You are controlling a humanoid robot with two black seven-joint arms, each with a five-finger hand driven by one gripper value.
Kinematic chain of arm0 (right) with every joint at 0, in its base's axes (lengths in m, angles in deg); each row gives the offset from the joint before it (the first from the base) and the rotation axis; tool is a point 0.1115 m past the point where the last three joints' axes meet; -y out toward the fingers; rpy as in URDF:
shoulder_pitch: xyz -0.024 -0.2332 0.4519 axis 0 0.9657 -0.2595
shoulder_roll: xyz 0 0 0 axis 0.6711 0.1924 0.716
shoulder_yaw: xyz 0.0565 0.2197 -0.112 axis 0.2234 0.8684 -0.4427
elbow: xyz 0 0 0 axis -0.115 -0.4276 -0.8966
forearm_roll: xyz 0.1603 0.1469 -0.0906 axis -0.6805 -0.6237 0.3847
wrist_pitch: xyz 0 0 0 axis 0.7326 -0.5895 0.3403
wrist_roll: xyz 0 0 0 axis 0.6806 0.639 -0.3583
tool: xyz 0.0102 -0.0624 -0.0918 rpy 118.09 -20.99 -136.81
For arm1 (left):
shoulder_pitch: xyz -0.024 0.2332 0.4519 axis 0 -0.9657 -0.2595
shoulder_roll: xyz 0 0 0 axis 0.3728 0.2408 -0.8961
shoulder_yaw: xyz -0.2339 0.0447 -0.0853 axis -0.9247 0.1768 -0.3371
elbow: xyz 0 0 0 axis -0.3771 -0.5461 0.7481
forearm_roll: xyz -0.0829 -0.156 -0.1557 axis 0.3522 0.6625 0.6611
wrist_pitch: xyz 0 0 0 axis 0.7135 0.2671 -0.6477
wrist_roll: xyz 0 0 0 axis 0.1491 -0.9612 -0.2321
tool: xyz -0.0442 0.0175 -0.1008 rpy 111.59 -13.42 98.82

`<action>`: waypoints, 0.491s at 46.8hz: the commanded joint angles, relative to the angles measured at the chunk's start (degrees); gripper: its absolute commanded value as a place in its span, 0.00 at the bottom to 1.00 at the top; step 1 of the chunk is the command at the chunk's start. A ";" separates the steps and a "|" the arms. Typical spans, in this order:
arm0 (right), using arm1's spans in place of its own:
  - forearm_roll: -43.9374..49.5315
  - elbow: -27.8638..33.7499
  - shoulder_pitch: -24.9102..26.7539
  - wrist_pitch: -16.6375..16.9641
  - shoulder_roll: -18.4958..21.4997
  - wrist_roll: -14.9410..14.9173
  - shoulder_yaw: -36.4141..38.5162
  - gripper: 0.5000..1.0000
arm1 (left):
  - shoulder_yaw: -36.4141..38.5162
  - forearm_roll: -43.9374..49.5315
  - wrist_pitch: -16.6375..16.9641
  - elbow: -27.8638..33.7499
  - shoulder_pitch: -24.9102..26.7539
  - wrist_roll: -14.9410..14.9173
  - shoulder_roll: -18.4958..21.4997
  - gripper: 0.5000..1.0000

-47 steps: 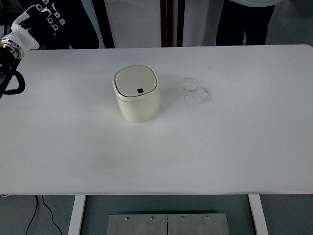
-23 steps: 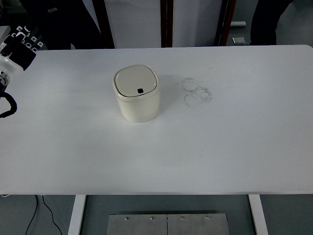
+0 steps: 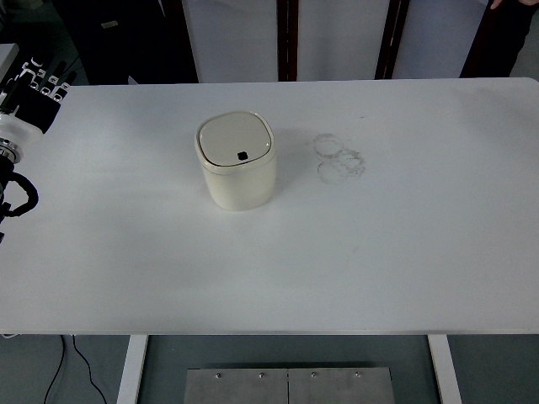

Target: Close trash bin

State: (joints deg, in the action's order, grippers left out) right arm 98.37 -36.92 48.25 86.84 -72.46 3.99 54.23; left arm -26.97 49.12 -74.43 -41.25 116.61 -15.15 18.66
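A cream trash bin [image 3: 237,172] with rounded corners stands on the white table [image 3: 379,244], left of centre. Its lid [image 3: 236,140] lies flat and shut, with a small dark square near its front edge. My left hand [image 3: 32,84] is at the far left edge of the table, well away from the bin and holding nothing, its fingers extended. My right arm is out of view.
Faint ring marks [image 3: 338,157] stain the table to the right of the bin. A black cable loop [image 3: 18,202] hangs from my left arm at the left edge. A person's dark clothing [image 3: 510,34] shows at the top right behind the table.
My left hand has drawn back and down along the left edge. The people behind the table have moved off to the right. The bin has not moved.
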 commanded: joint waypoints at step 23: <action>0.00 0.09 -0.05 0.00 0.00 0.00 0.00 0.98 | 0.62 -7.66 0.96 -0.16 -3.49 0.88 -0.85 1.00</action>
State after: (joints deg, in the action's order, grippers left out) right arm 98.37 -36.90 48.25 86.85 -72.46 3.99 54.23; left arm -26.26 41.94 -73.39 -41.40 113.21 -14.31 17.72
